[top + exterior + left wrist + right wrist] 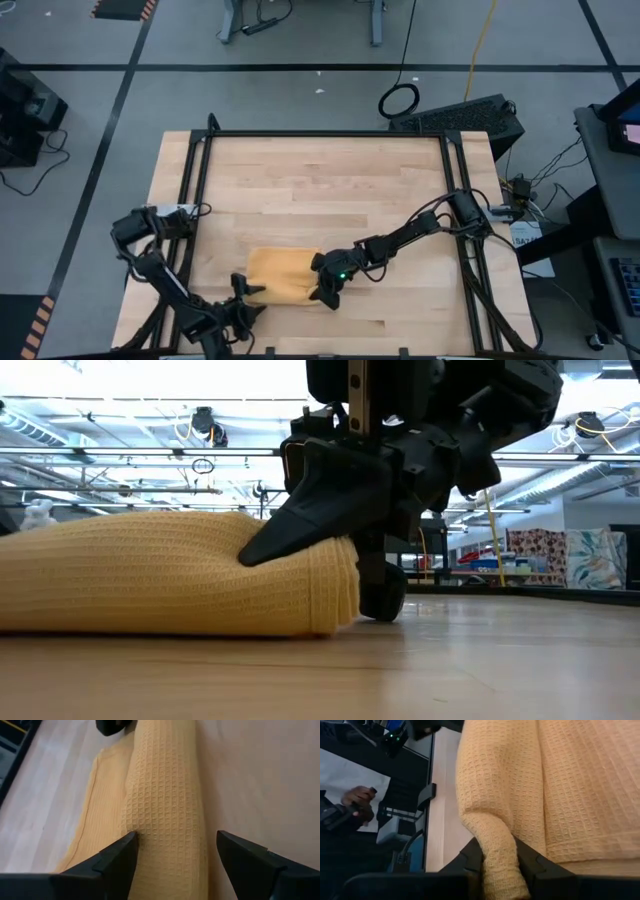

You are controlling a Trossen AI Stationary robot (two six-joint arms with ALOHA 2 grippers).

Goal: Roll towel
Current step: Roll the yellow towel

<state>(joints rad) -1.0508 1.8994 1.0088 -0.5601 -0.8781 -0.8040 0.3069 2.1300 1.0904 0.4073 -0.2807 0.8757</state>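
High view: the left gripper (243, 303) sits at the towel's (283, 276) left end near the table's (330, 180) front edge, fingers (117, 857) spread wide astride the rolled cloth without pinching it. The mustard towel lies partly rolled on the front middle of the wood. At its right end the right gripper (327, 292) has closed on a fold of the towel. In the right wrist view, a person's hand (359, 800) shows beyond the table.

towel (150, 575): left end cut off in low view | right hand (372, 575): one fingertip visible in front, pressing into towel
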